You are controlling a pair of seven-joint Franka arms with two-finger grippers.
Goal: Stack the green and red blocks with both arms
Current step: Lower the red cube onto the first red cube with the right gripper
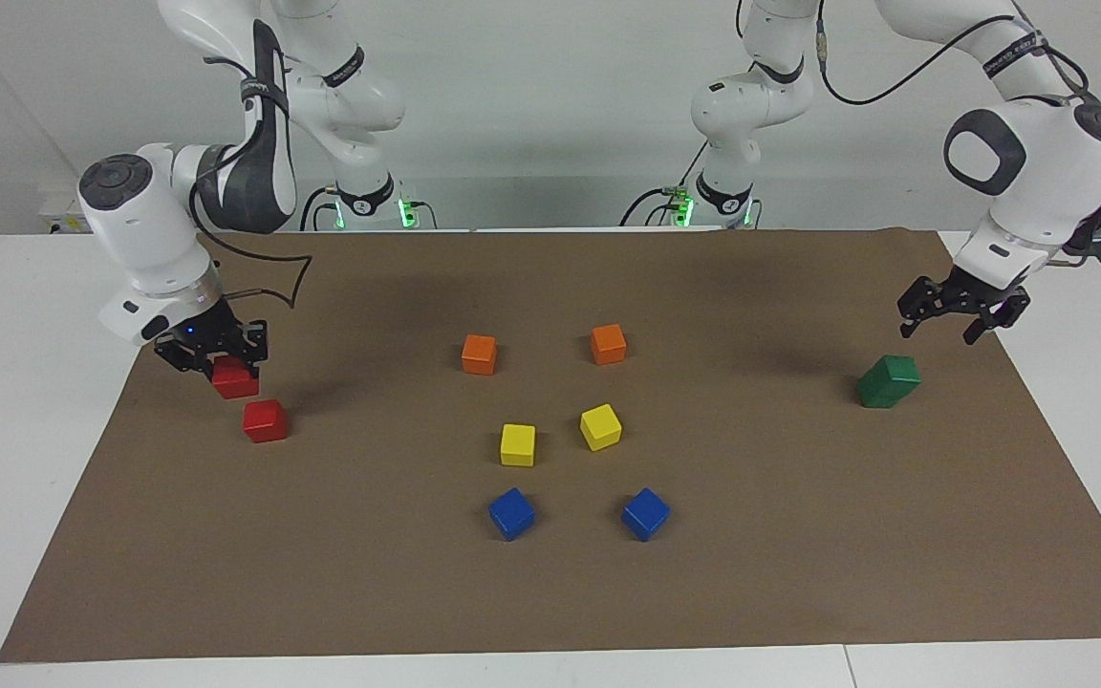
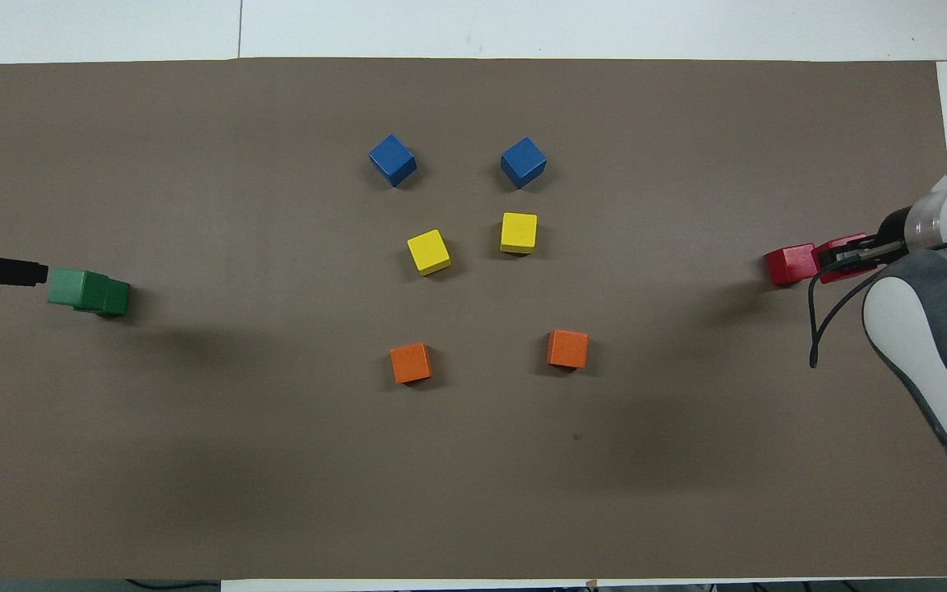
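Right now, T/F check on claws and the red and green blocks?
1. The green blocks are stacked. True.
2. The left claw grips a green block. False: it is open, raised above the stack, holding nothing.
3. The right claw holds a red block. True.
4. The red blocks are stacked. False: the second red block sits alone on the mat.
5. An orange block sits on a yellow block. False: all lie separately.

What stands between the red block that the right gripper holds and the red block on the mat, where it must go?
Nothing visible. The right gripper, shut on the held red block, is above the mat just beside the second red block; only bare brown mat lies between them. The orange, yellow and blue cubes sit mid-table.
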